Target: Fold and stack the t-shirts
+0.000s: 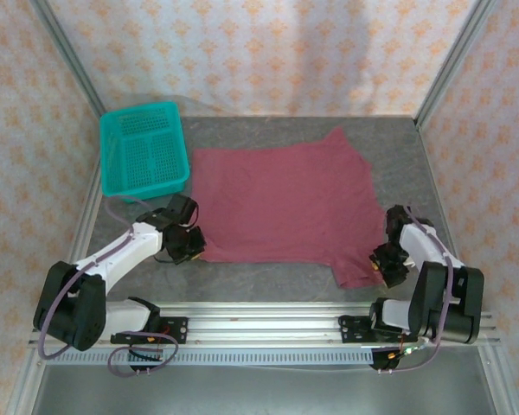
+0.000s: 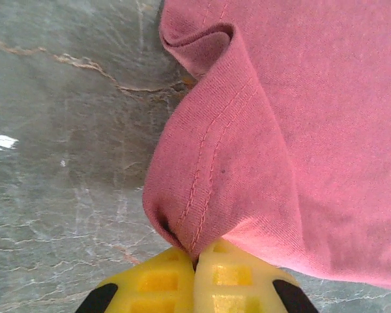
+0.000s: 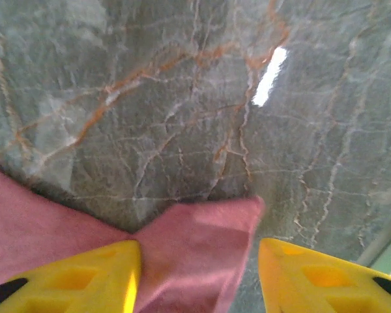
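Basket point(image 1: 138, 110): far left of the table point(image 1: 242, 278), just beside the t-shirt's far left corner. It plays no part in the grasp.

Left gripper point(image 2: 195, 261): fingers pressed together on the near left hem corner of the t-shirt point(image 1: 281, 203). The cloth is bunched into a raised ridge above the pinch. The grip takes only a thin edge by the stitched hem, so a quick lift could pull it out.

T-shirt: one maroon shirt, spread mostly flat across the middle of the table, unfolded. Its left edge has a small curl near the pinch point(image 2: 195, 39) that could get trapped in a fold.

Right gripper point(image 3: 197, 251): fingers spread at the near right sleeve. A flap of cloth lies between them, against the left finger and clear of the right one, so nothing is clamped.

Main risk: the left side lifts while the right holds nothing. The shirt would then drag crooked and the fold would skew. If the right fingers close where they are, they may catch only the flap's tip.
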`<move>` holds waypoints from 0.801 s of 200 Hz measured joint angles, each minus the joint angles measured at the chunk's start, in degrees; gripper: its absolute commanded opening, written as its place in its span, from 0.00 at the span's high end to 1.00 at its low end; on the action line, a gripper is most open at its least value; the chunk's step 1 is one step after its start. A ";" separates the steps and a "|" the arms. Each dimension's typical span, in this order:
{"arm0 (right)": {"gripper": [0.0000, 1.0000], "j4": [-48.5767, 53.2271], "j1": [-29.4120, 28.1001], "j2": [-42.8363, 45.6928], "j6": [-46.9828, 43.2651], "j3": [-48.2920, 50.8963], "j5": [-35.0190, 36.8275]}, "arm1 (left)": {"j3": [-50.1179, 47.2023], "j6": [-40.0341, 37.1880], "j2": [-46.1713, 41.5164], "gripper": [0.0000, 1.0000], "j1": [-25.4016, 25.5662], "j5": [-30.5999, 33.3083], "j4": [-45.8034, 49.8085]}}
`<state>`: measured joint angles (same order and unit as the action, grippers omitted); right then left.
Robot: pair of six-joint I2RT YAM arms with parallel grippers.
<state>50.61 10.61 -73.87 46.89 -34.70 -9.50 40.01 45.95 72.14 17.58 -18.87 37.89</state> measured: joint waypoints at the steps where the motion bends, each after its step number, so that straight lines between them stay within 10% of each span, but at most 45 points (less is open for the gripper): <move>1: 0.57 0.00 0.00 0.00 0.00 0.00 0.00 | 0.00 -0.02 -0.13 1.00 -0.09 0.00 0.00; 65: 1.00 -3.08 0.00 0.96 3.13 0.59 -2.10 | 0.00 -0.70 -2.78 1.00 -0.50 -0.13 0.42; 160: 1.00 5.68 0.00 13.64 -0.37 -8.09 -4.11 | 1.64 -1.07 -7.26 1.00 -1.25 1.14 4.09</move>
<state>56.29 10.61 -60.23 46.52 -42.78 -13.61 41.65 44.88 64.88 16.34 -17.74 41.98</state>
